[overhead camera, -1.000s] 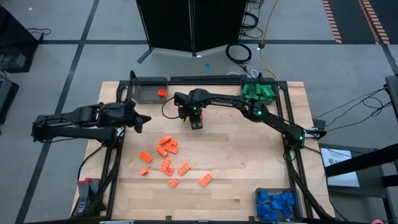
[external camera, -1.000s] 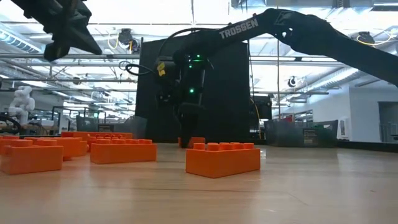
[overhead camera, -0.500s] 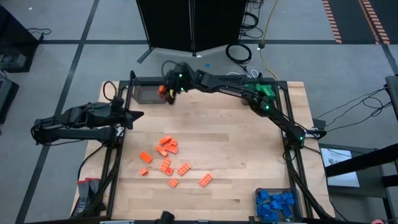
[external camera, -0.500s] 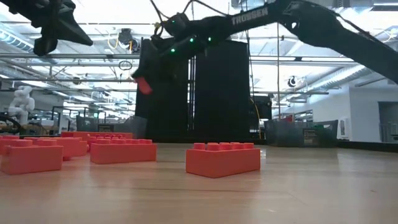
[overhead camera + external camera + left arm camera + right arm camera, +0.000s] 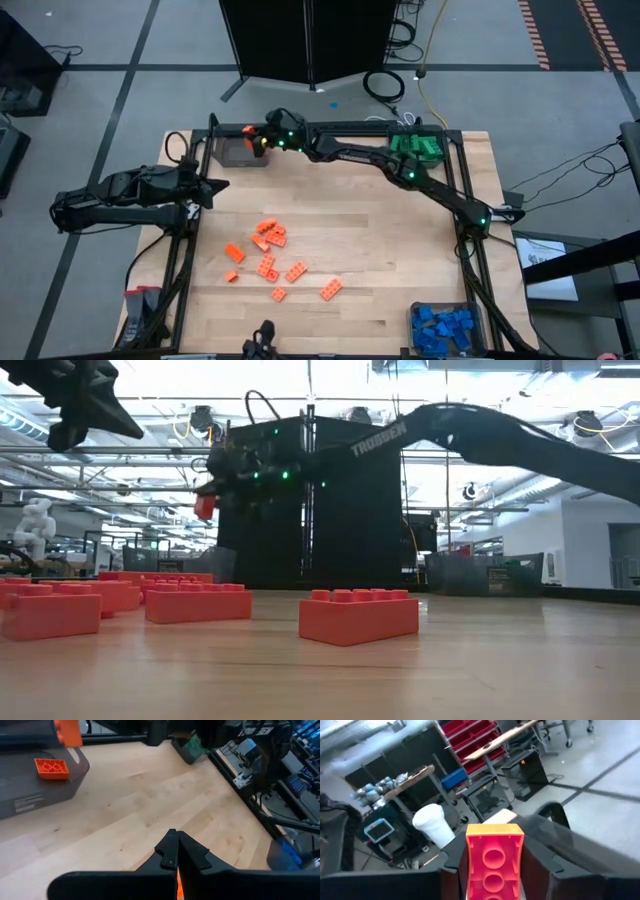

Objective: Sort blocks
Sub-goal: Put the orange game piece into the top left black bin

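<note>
- Carrying one orange block [image 5: 494, 870] is the step in hand: your right gripper [image 5: 252, 138] is clamped on it, reached out over the grey bin [image 5: 232, 152] at the far left corner of the table [image 5: 400, 260].
- In the low view the held block [image 5: 205, 506] hangs high in the air, well above the table, so it is not yet down at the bin's level.
- Directly beneath and just beside that gripper, the bin already has one orange block [image 5: 51, 768] lying flat on its floor.
- The loose orange blocks [image 5: 272, 256] lie in a scatter well in front of the right gripper, toward the middle of the table and nearer your left gripper [image 5: 218, 186].
- Your left gripper is closed and empty, waiting over the left edge of the table, apart from both the bin and the scatter.
- The green bin [image 5: 416, 148] and the blue bin [image 5: 444, 328] sit far off to the other side of the right gripper; they look finished with.
- Next, I judge you need to centre the held block over the grey bin's open top, lower it a little, then part the fingers so it drops inside and not on the rim.
- After that, the scatter still calls for many more trips.
</note>
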### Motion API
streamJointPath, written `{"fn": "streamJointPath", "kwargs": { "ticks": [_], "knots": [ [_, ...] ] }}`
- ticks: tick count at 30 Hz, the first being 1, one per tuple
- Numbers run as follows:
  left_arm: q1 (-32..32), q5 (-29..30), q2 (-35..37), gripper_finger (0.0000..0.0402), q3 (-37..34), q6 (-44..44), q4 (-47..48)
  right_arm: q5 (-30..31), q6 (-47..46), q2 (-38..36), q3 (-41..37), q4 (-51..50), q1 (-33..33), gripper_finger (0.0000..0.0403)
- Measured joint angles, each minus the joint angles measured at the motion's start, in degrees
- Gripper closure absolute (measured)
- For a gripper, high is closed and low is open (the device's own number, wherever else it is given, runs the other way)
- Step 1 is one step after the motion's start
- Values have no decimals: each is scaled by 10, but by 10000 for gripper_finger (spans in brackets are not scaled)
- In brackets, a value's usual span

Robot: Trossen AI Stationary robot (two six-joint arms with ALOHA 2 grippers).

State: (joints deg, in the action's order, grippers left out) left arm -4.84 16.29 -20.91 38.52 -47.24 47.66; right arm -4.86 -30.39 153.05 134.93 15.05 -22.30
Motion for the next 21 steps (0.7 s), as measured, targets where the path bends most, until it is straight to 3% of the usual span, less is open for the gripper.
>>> {"fn": "streamJointPath", "kwargs": {
  "ticks": [10,21],
  "knots": [
    [0,1,0,401,0,-3,28,21,-46,23,1,6,-11,291],
    [0,4,0,401,0,1,29,53,-28,24,1,0,-13,283]
  ]
}}
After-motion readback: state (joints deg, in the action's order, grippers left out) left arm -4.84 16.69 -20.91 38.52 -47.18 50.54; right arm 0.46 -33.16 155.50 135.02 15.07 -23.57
